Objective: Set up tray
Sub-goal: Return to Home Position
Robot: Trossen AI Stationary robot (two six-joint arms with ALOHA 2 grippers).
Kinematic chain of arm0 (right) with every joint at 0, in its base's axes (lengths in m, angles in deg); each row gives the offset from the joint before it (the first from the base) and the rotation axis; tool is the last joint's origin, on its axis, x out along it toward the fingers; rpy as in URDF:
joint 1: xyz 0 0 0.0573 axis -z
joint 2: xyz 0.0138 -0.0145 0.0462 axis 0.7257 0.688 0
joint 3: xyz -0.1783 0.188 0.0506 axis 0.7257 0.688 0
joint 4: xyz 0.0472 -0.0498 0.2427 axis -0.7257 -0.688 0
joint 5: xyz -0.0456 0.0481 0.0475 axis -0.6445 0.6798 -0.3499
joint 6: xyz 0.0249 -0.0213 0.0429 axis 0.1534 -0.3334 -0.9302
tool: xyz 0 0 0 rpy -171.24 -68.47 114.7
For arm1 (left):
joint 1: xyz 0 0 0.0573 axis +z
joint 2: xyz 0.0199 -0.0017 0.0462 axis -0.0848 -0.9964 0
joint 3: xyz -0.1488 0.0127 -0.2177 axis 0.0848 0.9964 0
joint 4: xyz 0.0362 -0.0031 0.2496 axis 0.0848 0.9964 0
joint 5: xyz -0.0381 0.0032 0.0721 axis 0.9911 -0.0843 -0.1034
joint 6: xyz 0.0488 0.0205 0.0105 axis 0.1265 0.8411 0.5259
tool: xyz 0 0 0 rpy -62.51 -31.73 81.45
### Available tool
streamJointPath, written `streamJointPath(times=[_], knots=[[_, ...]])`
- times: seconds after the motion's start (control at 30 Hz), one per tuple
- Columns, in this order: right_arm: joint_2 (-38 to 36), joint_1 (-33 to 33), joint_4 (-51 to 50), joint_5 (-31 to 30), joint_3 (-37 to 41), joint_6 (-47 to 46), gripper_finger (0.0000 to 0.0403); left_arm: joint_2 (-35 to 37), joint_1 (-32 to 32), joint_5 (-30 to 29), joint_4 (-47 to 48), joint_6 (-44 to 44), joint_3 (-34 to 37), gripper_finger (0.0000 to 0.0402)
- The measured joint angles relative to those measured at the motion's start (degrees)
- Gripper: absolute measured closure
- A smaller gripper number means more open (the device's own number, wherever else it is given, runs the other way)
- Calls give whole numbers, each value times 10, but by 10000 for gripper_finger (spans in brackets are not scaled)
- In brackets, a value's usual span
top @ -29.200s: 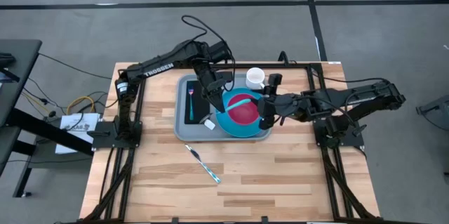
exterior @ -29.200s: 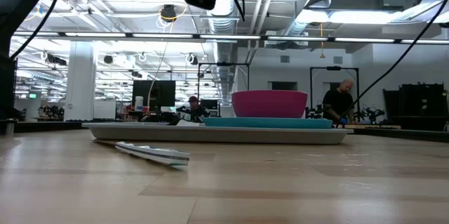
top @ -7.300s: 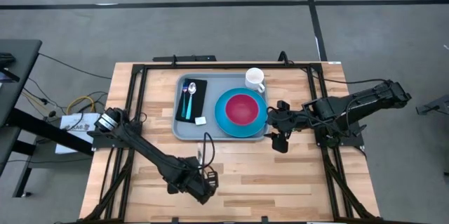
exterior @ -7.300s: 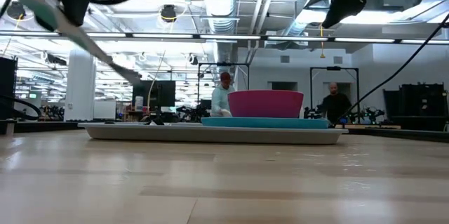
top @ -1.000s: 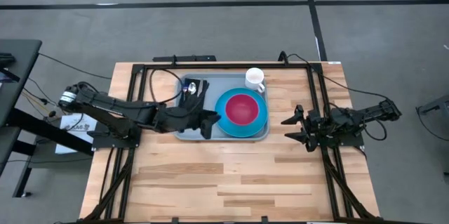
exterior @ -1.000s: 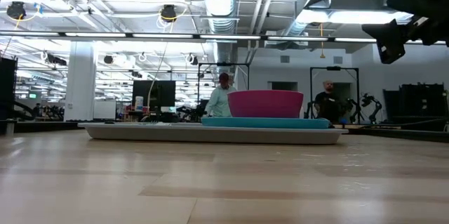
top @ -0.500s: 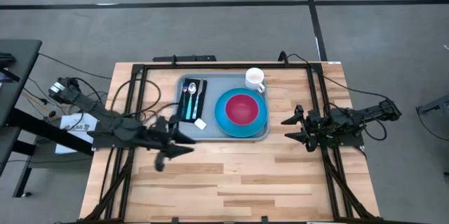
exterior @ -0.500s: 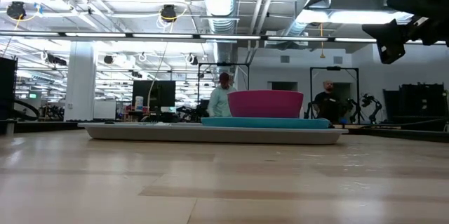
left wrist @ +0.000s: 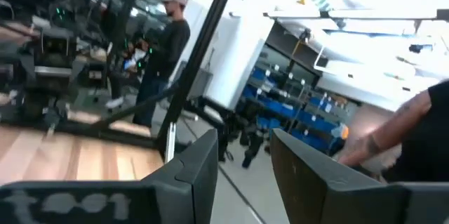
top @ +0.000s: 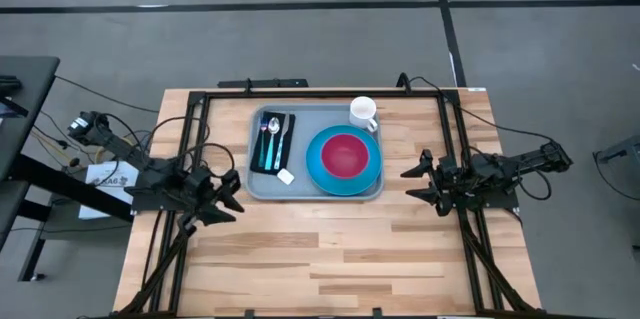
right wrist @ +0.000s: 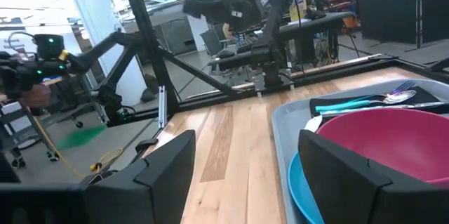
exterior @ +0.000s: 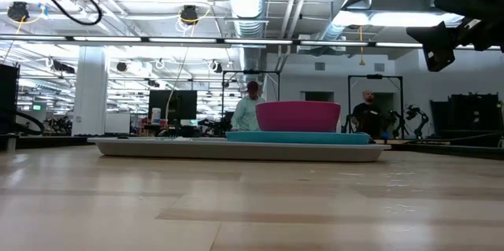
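- The left end effector [top: 233,197] is raised high over the table [top: 330,259] at about 9 o'clock from the table's middle, reading the high view as a clock with 12 at the far edge. Its two fingers [left wrist: 200,175] are standing apart and gripping nothing, with open space showing between them in the left wrist view.
- The right end effector [top: 407,185] is sitting at about 3 o'clock, facing inward. Its fingers [right wrist: 168,164] are spread wide and holding nothing.
- Both are staying clear of the tray [top: 300,189], one just off each short side of it.
- The tray is lying flat on the table at about 12 o'clock from the middle, between the two arms.
- On the tray's 9 o'clock half, a black napkin [top: 289,149] is lying with its long side running from 12 to 6.
- Blue-handled cutlery [top: 271,139] is resting side by side on the napkin, its handles pointing to 6 o'clock.
- A small white tag [top: 286,176] is lying at the napkin's 5 o'clock corner.
- On the tray's 3 o'clock half, a blue plate [top: 317,166] is carrying a red bowl [top: 345,155] at its centre.
- A white mug [top: 362,112] is standing upright at the tray's 1 o'clock corner, just beside the plate.
- In the low view, two people [exterior: 250,109] are standing in the room beyond the tray.
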Motion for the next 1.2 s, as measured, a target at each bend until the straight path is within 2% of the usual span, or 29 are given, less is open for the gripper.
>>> streamJointPath(times=[0.3, 0.73, 0.87, 1.07, 1.2], knots=[[0, 0, 0, 0, 0, 0, 159, 134, 31, 0, 69, -14, 88, 283], [0, 0, 0, 0, 0, 0, 159, 272, 63, 39, 266, 39, 88, 283], [0, 0, 0, 0, 0, 0, 159, 312, 63, 10, 303, 98, 89, 283], [0, 0, 0, 0, 0, 0, 159, 352, 63, -27, 245, 125, 154, 283], [0, 0, 0, -1, 0, 0, 159, 349, 65, -22, 268, 142, 153, 283]])
